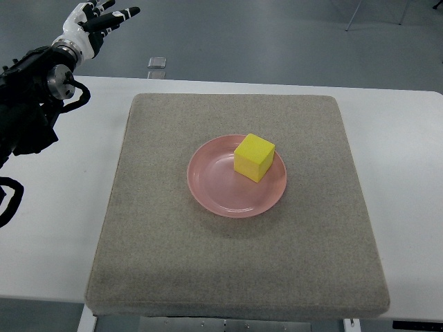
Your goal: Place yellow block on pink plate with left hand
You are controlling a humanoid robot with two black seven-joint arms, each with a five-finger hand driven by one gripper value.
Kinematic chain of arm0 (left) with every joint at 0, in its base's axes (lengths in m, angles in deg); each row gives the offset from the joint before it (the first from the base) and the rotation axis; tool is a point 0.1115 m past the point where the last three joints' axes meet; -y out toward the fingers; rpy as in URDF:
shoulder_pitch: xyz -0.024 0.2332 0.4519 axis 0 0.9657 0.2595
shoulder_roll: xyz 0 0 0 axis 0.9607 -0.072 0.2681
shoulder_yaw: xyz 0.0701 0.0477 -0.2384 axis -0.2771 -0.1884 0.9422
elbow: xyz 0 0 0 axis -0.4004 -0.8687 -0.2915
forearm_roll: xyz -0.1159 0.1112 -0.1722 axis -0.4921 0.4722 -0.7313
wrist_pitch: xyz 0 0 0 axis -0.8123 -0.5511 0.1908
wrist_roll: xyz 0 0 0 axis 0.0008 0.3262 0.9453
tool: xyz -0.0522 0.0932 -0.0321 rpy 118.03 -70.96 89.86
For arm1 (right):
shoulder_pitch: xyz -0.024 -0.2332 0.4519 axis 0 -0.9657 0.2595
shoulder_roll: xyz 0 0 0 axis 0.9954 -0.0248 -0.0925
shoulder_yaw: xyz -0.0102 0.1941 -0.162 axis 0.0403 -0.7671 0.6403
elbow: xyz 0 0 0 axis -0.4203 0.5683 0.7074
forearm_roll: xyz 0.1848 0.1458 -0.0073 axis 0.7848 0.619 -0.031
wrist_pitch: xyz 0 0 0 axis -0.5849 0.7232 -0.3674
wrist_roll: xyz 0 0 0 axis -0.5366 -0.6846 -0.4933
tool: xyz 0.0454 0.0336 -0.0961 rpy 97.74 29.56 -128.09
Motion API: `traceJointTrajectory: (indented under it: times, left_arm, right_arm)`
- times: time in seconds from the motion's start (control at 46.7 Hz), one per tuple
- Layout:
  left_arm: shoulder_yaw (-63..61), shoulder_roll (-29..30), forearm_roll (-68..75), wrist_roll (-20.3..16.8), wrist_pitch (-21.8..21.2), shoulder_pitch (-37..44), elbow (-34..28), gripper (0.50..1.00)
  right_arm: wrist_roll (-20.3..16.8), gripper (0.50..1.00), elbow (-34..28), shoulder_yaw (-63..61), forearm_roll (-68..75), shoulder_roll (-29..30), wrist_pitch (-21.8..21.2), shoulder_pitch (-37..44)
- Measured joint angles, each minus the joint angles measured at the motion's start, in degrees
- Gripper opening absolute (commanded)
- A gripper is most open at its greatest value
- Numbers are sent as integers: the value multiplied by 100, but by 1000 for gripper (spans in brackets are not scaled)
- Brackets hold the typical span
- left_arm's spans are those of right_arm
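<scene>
A yellow block [253, 157] rests on the pink plate [216, 187], toward the plate's upper right part. The plate lies near the middle of a grey felt mat [152, 242]. My left hand [100, 21] is raised at the top left corner of the view, far from the plate, with its fingers spread and nothing in them. Its black arm comes in along the left edge.
The mat lies on a white table [62, 207]. A small silver object [157, 63] sits on the floor beyond the table's far edge. Chair legs [377, 14] show at the top right.
</scene>
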Motion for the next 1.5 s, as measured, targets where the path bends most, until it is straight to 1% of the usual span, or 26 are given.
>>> traceJointTrajectory:
  times: [0.086, 0.214, 0.3, 0.6, 1.05, 1.5]
  left_arm:
    - [376, -5, -5, -3, 164, 17, -4, 986]
    - [1111, -8, 0, -62, 758, 284, -35, 986]
    - [1358, -10, 13, -88, 936, 369, -35, 986]
    - [1394, -14, 9, -91, 837, 429, -14, 988]
    - [1383, -114, 14, -91, 840, 503, 22, 992]
    - [1351, -76, 19, -91, 840, 528, -34, 992]
  right_arm:
    - [0, 924, 0, 0, 0, 0, 0, 0]
    - [-1, 924, 0, 0, 0, 0, 0, 0]
    - [0, 924, 0, 0, 0, 0, 0, 0]
    - [1, 924, 0, 0, 0, 0, 0, 0]
    - [-3, 924, 0, 0, 0, 0, 0, -1]
    - [2, 924, 0, 0, 0, 0, 0, 0]
